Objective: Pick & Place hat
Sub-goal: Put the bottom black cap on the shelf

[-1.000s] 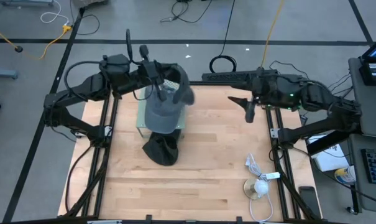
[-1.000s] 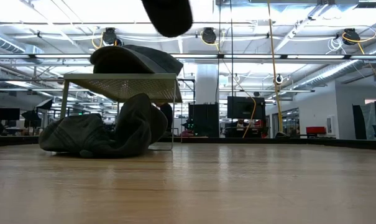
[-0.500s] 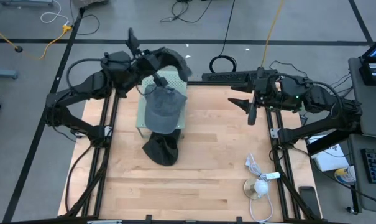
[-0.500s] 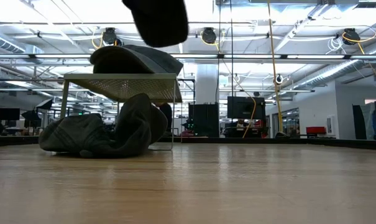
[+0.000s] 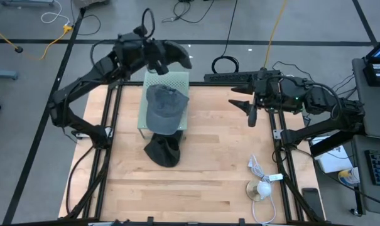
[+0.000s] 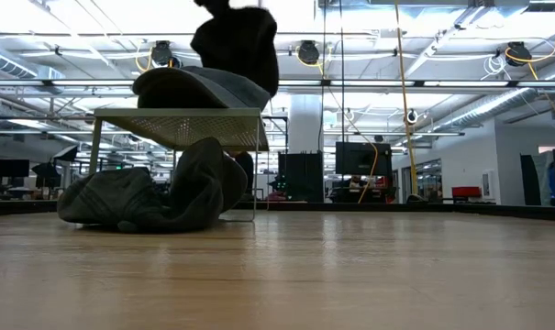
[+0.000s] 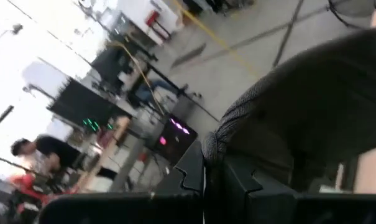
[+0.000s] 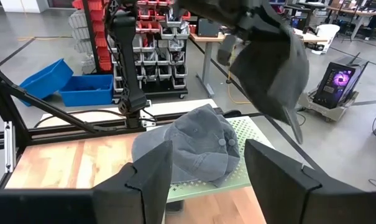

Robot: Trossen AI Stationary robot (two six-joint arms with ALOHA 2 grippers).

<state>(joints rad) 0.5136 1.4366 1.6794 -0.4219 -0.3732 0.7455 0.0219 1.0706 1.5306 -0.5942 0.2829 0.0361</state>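
The wooden table [image 5: 208,169] carries a pale green perforated stand [image 5: 174,81] with 1 grey hat [image 5: 164,108] resting on top. A dark hat [image 5: 174,53] hangs above the stand's far edge, pinched in the left gripper [image 5: 153,55]. The right gripper [image 5: 247,107], fingers spread, hovers well apart.

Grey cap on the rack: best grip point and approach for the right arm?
Take the grey cap by its brim, coming from above. It lies crown-up on the perforated rack, so the brim edge is probably the thinnest part to pinch. The open right gripper hovers to the rack's right.
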